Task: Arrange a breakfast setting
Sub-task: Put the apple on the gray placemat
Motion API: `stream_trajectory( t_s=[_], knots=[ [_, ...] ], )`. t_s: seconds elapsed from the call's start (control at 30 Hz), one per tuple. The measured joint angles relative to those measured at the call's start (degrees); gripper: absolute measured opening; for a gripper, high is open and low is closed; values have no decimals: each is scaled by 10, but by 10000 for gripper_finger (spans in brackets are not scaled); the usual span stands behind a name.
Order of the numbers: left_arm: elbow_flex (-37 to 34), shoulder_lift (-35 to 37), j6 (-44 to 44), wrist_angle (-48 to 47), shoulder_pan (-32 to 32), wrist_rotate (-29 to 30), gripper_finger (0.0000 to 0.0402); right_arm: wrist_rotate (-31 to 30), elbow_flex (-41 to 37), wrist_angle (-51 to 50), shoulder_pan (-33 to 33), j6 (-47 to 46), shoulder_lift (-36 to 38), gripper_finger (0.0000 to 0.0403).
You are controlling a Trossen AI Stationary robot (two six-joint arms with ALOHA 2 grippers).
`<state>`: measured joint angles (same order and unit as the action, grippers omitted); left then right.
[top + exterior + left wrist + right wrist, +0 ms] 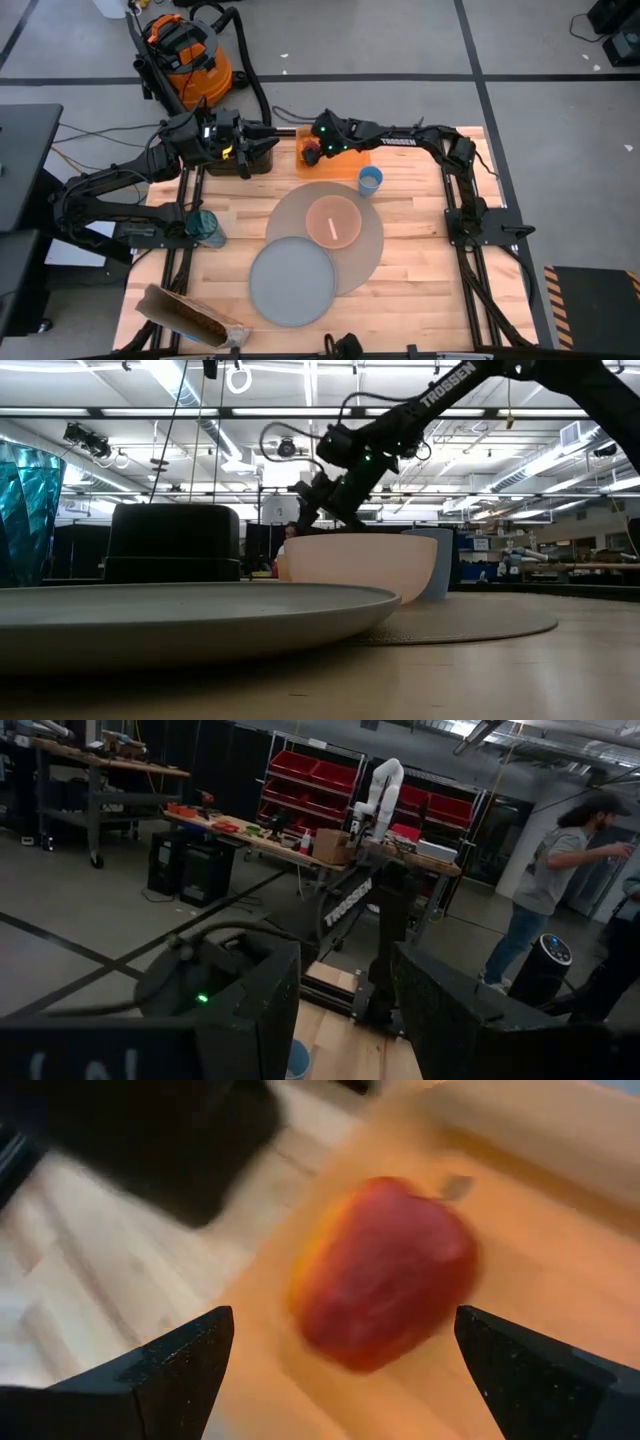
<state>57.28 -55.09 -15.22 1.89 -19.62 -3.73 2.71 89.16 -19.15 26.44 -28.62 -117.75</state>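
Observation:
A red-yellow apple (385,1270) lies on the flat orange board (345,160) at the table's far side. My right gripper (342,1320) is open just above it, one finger on either side, touching nothing; it also shows in the high view (312,148). My left gripper (270,140) is open and empty over the black toaster (250,160). The pink bowl (333,220) stands on the round grey-brown mat (365,250). The grey plate (292,282) overlaps the mat's near left edge. The light-blue cup (370,181) stands by the board. I cannot make out a bagel.
A teal glass (207,228) stands at the table's left. A brown paper bag (190,318) lies at the near left corner. Bare wood shows on the table's right side. A person (545,890) stands in the room beyond the table.

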Motion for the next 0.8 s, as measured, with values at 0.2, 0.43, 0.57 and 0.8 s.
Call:
stream_trajectory(
  t_s=[0.2,0.43,0.57,0.8],
  knots=[
    [0,0,0,0,0,0,167,-122,9,3,-30,-49,-2,387],
    [0,0,0,0,0,0,167,-218,9,-15,-40,-73,-2,387],
    [0,0,-1,0,0,0,167,-190,9,-4,-24,-60,-8,387],
    [0,0,-11,3,0,0,167,-112,8,41,-14,-74,-45,387]
  ],
)
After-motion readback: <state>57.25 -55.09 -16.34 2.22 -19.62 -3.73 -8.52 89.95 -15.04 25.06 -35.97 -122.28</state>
